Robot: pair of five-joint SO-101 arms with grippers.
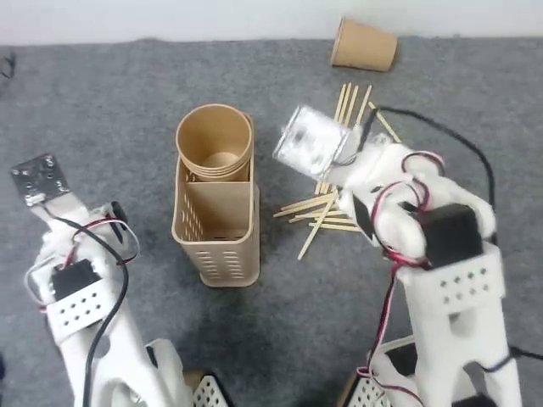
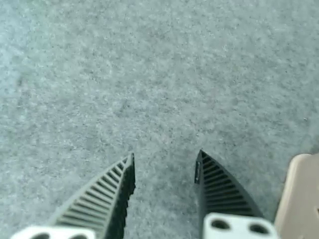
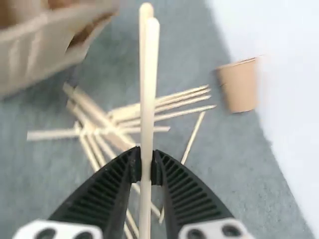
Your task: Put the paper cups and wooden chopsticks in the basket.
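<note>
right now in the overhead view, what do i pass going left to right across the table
left arm → basket with stacked cups in its far end → chopsticks scattered on the mat → right arm

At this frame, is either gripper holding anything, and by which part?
The right gripper pinches wooden chopsticks partway along their shafts, with most of the visible length sticking out beyond the grip. The left gripper is open, holding nothing.
</note>
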